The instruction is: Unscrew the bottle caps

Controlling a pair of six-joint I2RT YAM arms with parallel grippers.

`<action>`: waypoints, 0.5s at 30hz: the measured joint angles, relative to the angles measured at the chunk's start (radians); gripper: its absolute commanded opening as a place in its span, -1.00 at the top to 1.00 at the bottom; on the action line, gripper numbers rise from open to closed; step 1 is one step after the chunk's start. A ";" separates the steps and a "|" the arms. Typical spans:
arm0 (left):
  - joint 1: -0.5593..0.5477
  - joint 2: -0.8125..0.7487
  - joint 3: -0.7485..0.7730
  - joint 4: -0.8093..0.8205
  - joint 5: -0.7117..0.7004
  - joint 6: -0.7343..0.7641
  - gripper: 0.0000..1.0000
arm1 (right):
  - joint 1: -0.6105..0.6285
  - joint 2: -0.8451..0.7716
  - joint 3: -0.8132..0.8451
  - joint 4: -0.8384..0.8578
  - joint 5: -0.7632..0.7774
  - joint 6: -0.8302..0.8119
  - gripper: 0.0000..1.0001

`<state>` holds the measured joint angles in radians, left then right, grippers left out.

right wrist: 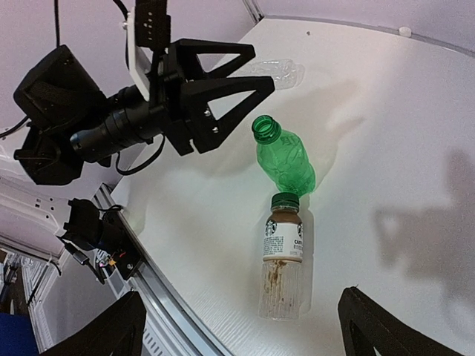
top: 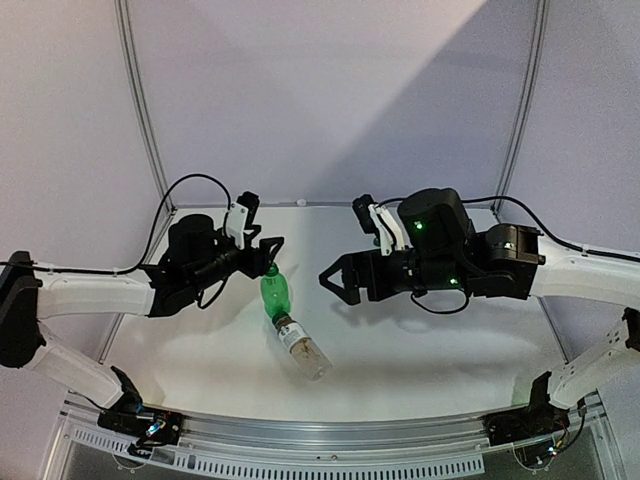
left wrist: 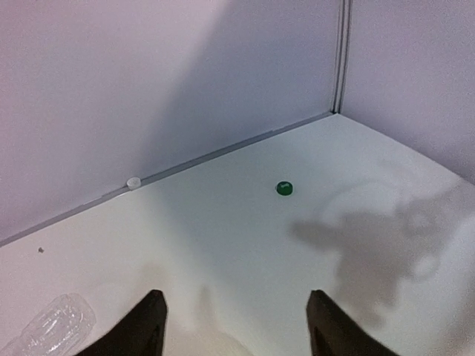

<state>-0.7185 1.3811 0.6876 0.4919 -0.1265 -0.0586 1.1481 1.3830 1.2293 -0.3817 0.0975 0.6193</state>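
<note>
Room: pale lilac walls around the work area, thin metal posts rising at the far corners, soft arm shadows on the white.
Tabletop (top: pixel 420 340): plain matte white, with a grey seam where its far edge meets the wall.
Bottles: three, all lying on their sides.
Green bottle (top: pixel 275 297): near the middle of the tabletop, mouth open and uncapped, base toward the near edge.
Labelled bottle (top: pixel 300 348): in line with the green one and nearer the near edge, its capped end at the green bottle's base (touching, as far as the right wrist view shows).
Clear ribbed bottle (right wrist: pixel 278 72): beside the left arm, well apart from the other two.
Caps: three.
White cap (left wrist: pixel 133 182): loose, right against the far-edge seam.
Loose green cap (left wrist: pixel 283 188): on bare tabletop toward the far right corner.
Dark green cap (right wrist: pixel 285 200): still on the labelled bottle.
Left fingers (left wrist: pixel 145 326): spread, nothing between them, well above the level of the green bottle's open mouth.
Right fingers (right wrist: pixel 104 334): wide apart and empty, above the tabletop to the right of the green bottle.
</note>
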 measured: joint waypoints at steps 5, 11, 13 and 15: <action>-0.003 -0.082 -0.007 -0.037 -0.023 -0.002 -0.99 | 0.000 0.000 0.000 0.000 0.000 -0.003 -0.84; -0.003 -0.204 -0.032 -0.138 -0.048 -0.007 -0.99 | 0.000 0.003 0.000 0.000 0.000 -0.008 -0.84; -0.003 -0.250 -0.032 -0.179 -0.055 -0.016 -0.99 | 0.000 0.013 0.002 0.001 0.000 -0.008 -0.84; -0.003 -0.299 -0.032 -0.229 -0.064 -0.028 -0.99 | 0.000 0.026 0.002 0.001 0.000 -0.007 -0.84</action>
<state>-0.7216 1.0817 0.6556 0.2634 -0.1902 -0.0868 1.1481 1.4094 1.2312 -0.3809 0.0971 0.6121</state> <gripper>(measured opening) 0.993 0.921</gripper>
